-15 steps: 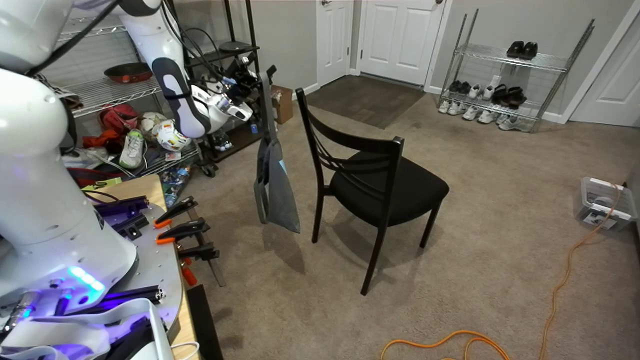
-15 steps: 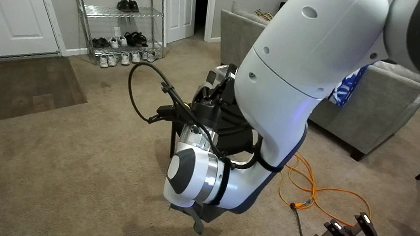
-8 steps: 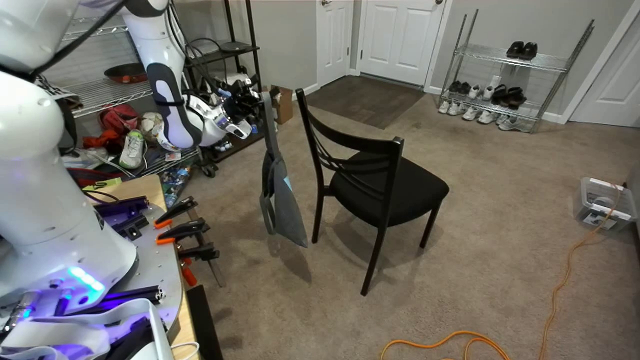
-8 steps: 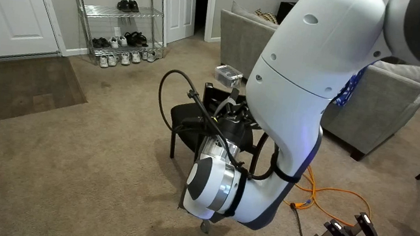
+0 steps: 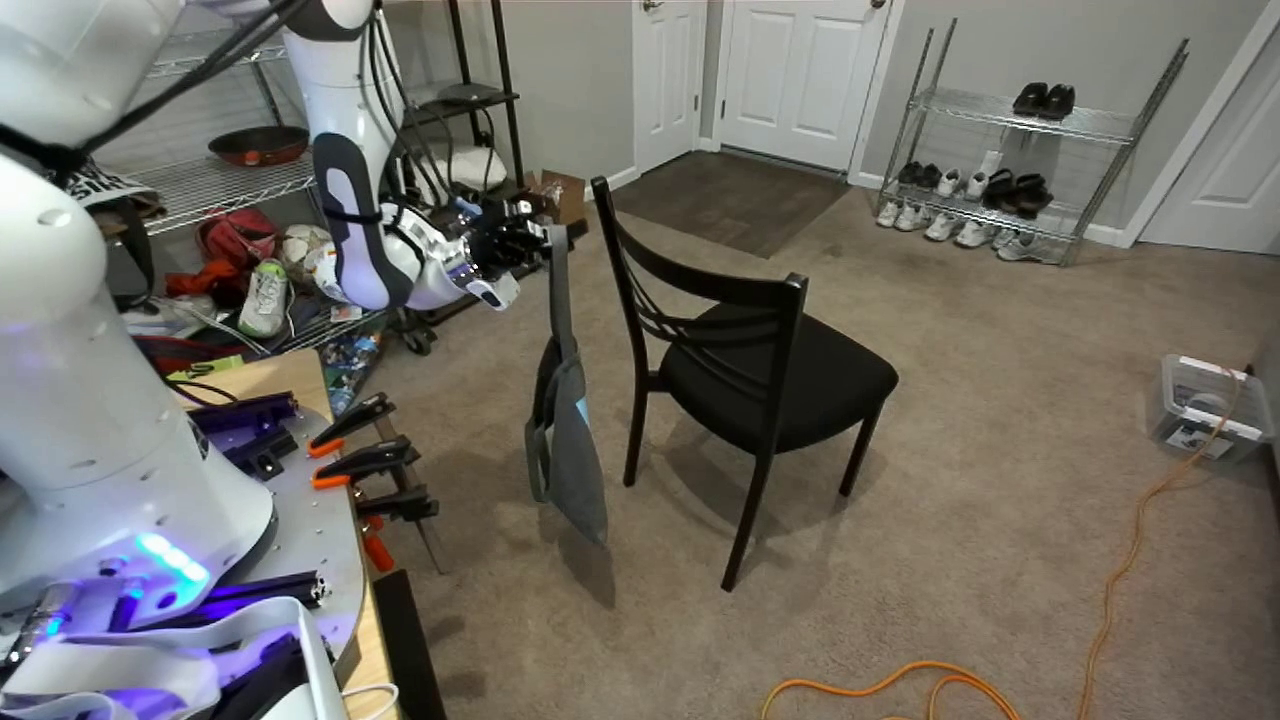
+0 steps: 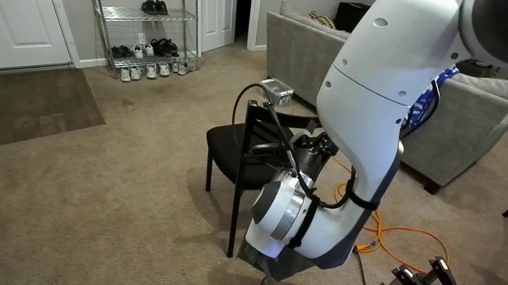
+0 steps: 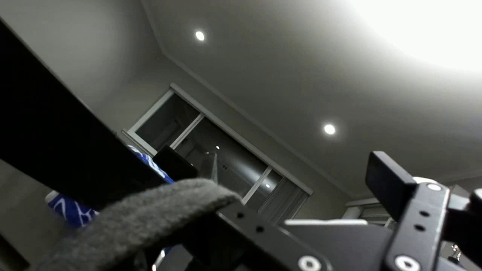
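A grey cloth bag [image 5: 575, 440] with a long strap [image 5: 560, 290] hangs below my gripper [image 5: 535, 235], clear of the floor. In the wrist view the fuzzy grey strap [image 7: 158, 214] lies over one finger, hiding its tip. The opposite finger [image 7: 389, 184] is bare, with a wide gap between the two, so my gripper [image 7: 301, 188] is open. Beside the bag stands a black chair [image 5: 780, 380], its backrest facing the arm. A broad black bar [image 7: 67, 124], perhaps part of that chair, crosses close to the strap. The arm partly covers the bag [image 6: 287, 263] in an exterior view.
Clamps [image 5: 370, 460] stick out from the robot's table edge. Wire shelves [image 5: 230, 190] with a pan and sports gear stand behind the arm. An orange cord [image 6: 379, 230] lies on the carpet. Farther off are a shoe rack [image 6: 148, 16], a clear bin [image 6: 277, 92] and a sofa [image 6: 304, 47].
My gripper has come down and swung toward the chair's backrest, carrying the hanging bag lower with it. The bag has turned a little. The chair has not moved.
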Tool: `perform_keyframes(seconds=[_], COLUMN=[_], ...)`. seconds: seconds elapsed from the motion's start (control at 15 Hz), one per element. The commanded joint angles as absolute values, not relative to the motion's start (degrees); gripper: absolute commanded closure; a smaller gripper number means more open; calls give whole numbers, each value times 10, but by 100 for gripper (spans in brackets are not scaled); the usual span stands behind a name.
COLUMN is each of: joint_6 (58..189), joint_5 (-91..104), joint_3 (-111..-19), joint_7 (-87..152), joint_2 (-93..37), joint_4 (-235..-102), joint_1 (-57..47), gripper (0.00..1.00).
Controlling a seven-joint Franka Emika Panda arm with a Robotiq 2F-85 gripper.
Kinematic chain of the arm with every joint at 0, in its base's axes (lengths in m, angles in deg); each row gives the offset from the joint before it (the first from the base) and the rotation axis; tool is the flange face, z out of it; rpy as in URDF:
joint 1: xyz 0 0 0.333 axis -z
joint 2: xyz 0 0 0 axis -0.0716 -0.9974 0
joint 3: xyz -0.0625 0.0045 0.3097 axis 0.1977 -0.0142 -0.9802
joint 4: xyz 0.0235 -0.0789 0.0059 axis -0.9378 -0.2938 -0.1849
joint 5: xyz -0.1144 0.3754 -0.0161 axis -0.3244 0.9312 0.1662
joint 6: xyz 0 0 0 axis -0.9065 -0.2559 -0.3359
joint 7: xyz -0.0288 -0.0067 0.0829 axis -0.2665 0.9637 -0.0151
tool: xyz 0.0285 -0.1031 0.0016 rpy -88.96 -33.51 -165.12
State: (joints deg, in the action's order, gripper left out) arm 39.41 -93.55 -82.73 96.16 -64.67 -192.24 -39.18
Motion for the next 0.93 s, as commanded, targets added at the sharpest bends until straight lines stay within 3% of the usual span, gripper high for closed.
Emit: perform_keyframes(seconds=[0.0,0.87], joint_6=[429,518], joint_5=[-927,-934], joint_3=[-845,-831], joint_7=[935,959], joint_2=[-628,-651], joint_4=[-1947,-1888], joint_1=[-342,-277], gripper=[0,0])
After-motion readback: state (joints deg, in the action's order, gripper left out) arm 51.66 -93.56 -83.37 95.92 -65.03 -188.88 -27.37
